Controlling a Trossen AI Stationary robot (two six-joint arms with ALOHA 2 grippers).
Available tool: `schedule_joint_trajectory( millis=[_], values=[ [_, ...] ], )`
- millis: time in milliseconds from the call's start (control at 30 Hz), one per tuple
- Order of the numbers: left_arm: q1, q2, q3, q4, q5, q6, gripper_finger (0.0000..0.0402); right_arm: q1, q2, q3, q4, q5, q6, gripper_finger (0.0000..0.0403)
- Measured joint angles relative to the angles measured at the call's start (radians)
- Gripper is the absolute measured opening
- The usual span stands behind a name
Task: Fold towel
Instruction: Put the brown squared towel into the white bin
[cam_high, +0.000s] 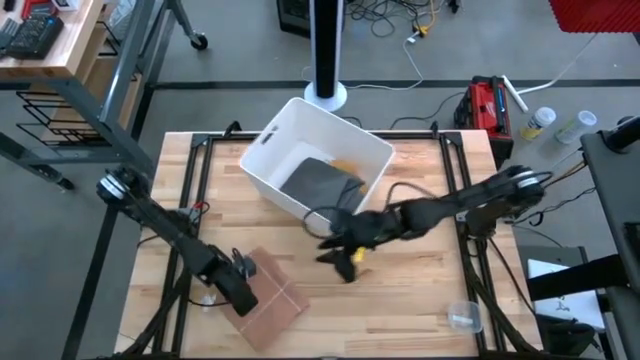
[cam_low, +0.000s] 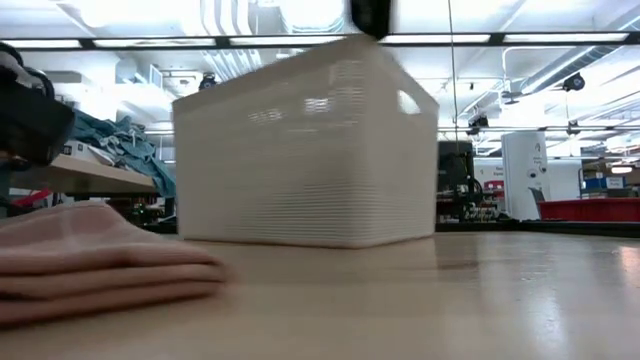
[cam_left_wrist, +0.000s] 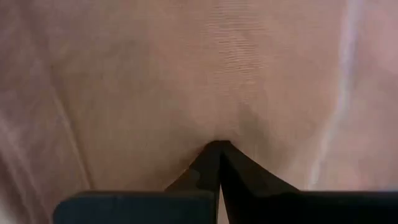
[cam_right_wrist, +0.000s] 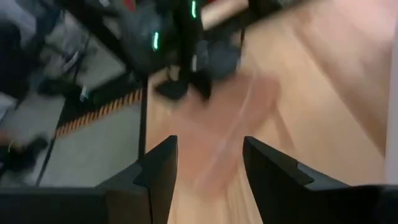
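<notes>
The pink towel (cam_high: 272, 303) lies folded in several layers near the table's front left; in the low view the towel (cam_low: 95, 262) shows as a stack. My left gripper (cam_high: 238, 283) is at its far left part, shut, and the pink cloth (cam_left_wrist: 186, 81) fills the left wrist view. My right gripper (cam_high: 346, 256) hangs open above the bare table middle, just in front of the white basket (cam_high: 318, 160). Its fingers (cam_right_wrist: 160, 168) have nothing between them. My left gripper hovers just above the towel's top surface (cam_left_wrist: 217, 134) with its shut fingertips (cam_left_wrist: 219, 155), coming from above at a slant. The cloth lies smooth below the tips. One layer or several, I cannot tell. The towel lies on the table.
The white basket (cam_low: 305, 150) stands at the far middle with a dark grey cloth (cam_high: 318, 183) inside. A clear plastic cup (cam_high: 463, 318) lies near the front right. Bare wood lies between the towel and the cup.
</notes>
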Motion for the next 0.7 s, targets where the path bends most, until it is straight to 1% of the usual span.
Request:
schedule_joint_trajectory(
  millis=[67, 100, 167, 233, 300, 367, 400, 467, 600, 667, 700],
  values=[
    [0.003, 0.045, 0.001, 0.111, 0.021, 0.007, 0.0000, 0.001, 0.071, 0.019, 0.112, 0.010, -0.016, 0.0174],
    [0.005, 0.061, 0.005, 0.144, 0.021, 0.022, 0.0000, 0.000, 0.106, 0.037, 0.117, 0.003, -0.029, 0.0174],
    [0.007, 0.087, 0.029, 0.147, 0.019, 0.052, 0.0000, 0.000, 0.151, 0.086, 0.113, -0.001, -0.050, 0.0174],
    [0.009, 0.103, 0.057, 0.109, 0.003, 0.075, 0.0000, -0.001, 0.171, 0.137, 0.062, 0.031, -0.069, 0.0174],
    [0.013, 0.105, 0.079, 0.061, -0.041, 0.107, 0.0000, -0.001, 0.172, 0.191, -0.010, 0.097, -0.097, 0.0174],
    [0.026, 0.103, 0.095, 0.020, -0.135, 0.168, 0.0000, -0.001, 0.167, 0.243, -0.102, 0.147, -0.159, 0.0174],
    [0.029, 0.098, 0.105, 0.012, -0.191, 0.211, 0.0000, 0.001, 0.165, 0.273, -0.155, 0.159, -0.183, 0.0174],
    [0.030, 0.095, 0.139, -0.012, -0.259, 0.297, 0.0000, 0.013, 0.140, 0.326, -0.248, 0.169, -0.218, 0.0174],
    [0.025, 0.094, 0.241, -0.051, -0.353, 0.410, 0.0000, 0.081, 0.080, 0.390, -0.484, 0.175, -0.179, 0.0174],
    [0.025, 0.105, 0.278, -0.082, -0.358, 0.430, 0.0000, 0.127, 0.076, 0.387, -0.595, 0.186, -0.108, 0.0174],
    [0.025, 0.115, 0.292, -0.093, -0.358, 0.436, 0.0000, 0.150, 0.075, 0.379, -0.654, 0.216, -0.066, 0.0174]
  ],
)
